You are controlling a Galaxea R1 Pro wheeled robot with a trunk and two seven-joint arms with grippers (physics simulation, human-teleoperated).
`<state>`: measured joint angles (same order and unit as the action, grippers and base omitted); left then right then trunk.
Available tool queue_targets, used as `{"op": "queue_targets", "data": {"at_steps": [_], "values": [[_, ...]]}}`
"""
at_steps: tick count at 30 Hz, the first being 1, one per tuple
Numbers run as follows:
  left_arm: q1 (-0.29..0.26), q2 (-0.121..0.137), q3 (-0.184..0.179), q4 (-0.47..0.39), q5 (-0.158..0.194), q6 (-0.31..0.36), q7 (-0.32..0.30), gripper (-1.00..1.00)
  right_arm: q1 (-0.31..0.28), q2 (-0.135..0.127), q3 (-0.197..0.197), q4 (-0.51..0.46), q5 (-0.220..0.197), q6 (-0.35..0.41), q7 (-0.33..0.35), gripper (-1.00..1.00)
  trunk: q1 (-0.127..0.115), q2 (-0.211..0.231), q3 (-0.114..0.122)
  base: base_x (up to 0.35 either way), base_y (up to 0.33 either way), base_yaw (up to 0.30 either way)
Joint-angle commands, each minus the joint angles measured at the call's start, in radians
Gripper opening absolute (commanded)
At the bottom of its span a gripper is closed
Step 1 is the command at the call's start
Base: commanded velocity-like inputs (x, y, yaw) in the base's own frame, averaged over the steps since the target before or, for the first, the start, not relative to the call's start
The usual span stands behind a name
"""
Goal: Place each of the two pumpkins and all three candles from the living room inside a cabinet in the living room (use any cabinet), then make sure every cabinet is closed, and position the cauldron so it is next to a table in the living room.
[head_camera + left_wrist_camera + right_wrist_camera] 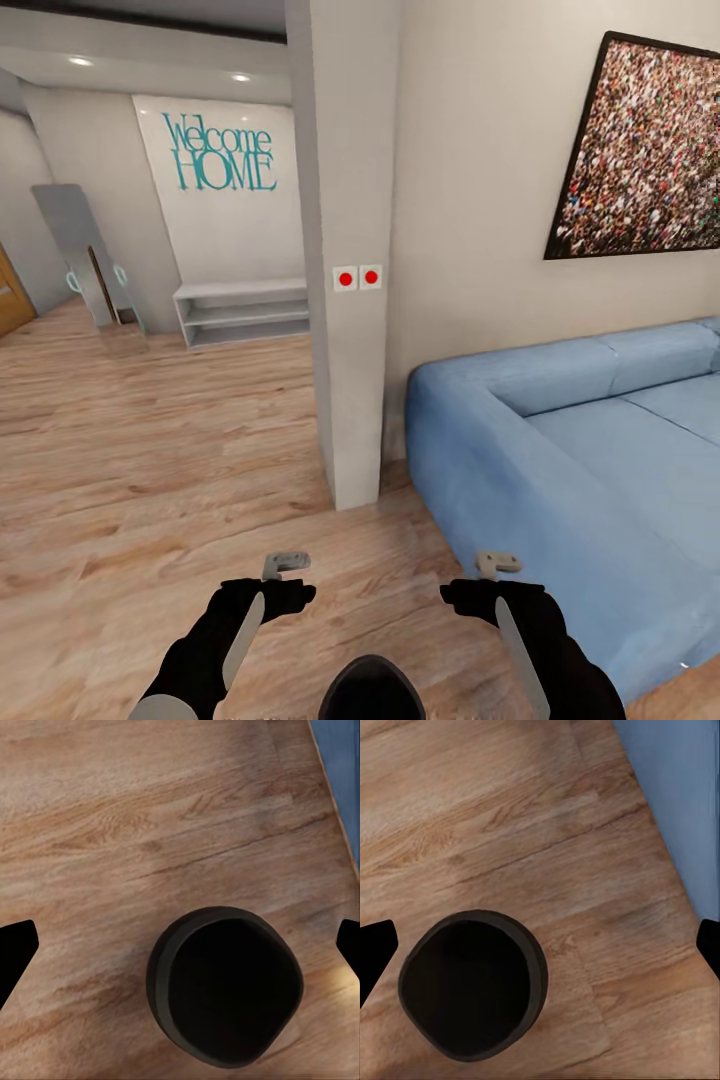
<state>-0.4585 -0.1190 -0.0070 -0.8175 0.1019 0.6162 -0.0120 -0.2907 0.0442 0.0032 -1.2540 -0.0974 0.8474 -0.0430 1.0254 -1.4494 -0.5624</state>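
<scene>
Your jaws on both grippers, left gripper (287, 565) and right gripper (497, 565), are spread wide and hold nothing. The cauldron (372, 690) sits on the floor at 6 o'clock, right between them, equally near.

A blue sofa (600, 460) stands beside a white pillar (345, 250), under a framed crowd picture (645, 150).

Bright even light, two glowing ceiling spots (80, 62), soft faint shadows, slightly blurry renders
</scene>
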Motion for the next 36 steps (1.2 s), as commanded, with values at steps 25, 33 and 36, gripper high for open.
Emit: {"op": "queue_targets", "data": {"at_steps": [25, 33, 36], "values": [[0.000, 0.002, -0.001, -0.008, 0.011, 0.005, 0.003, 1.00, -0.001, 0.000, 0.000, 0.008, -0.008, 0.004, -0.005, 1.00, 0.000, -0.001, 0.028, -0.160, 0.021, -0.213], [0.000, 0.003, -0.001, -0.008, 0.010, 0.005, 0.003, 1.00, -0.001, 0.000, 0.000, 0.006, -0.008, 0.004, -0.005, 1.00, 0.000, -0.001, 0.030, 0.063, 0.134, -0.059], [0.000, 0.004, -0.001, -0.008, 0.010, 0.005, 0.003, 1.00, -0.001, 0.000, 0.000, 0.007, -0.008, 0.004, -0.005, 1.00, 0.000, -0.001, 0.030, 0.049, 0.048, -0.055]]}}
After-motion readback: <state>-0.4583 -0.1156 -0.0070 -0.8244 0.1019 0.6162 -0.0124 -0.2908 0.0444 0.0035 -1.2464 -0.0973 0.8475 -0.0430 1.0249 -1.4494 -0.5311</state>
